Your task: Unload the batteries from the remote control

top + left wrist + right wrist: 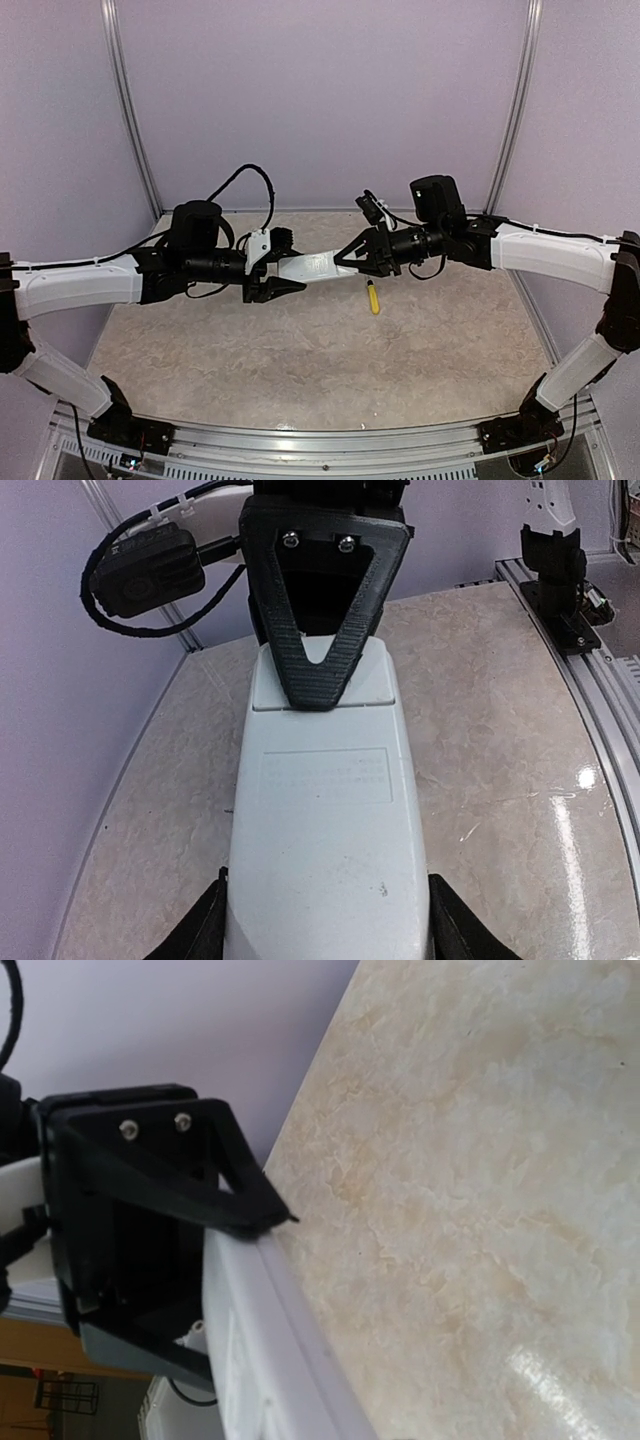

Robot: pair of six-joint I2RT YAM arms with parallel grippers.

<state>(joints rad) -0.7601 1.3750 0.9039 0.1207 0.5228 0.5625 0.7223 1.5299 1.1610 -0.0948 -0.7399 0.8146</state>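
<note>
Left claw (287, 266), right claw (345, 260) on remote (318, 266)

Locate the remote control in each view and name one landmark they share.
Top external: the remote control is at picture centre.
Left wrist: it fills the lower middle.
Right wrist: only its white edge shows, at lower left.
Shared landmark: the beige marbled tabletop behind it.

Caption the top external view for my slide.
Left gripper and right gripper hold the remote control between them, yellow screwdriver on the table.
</note>
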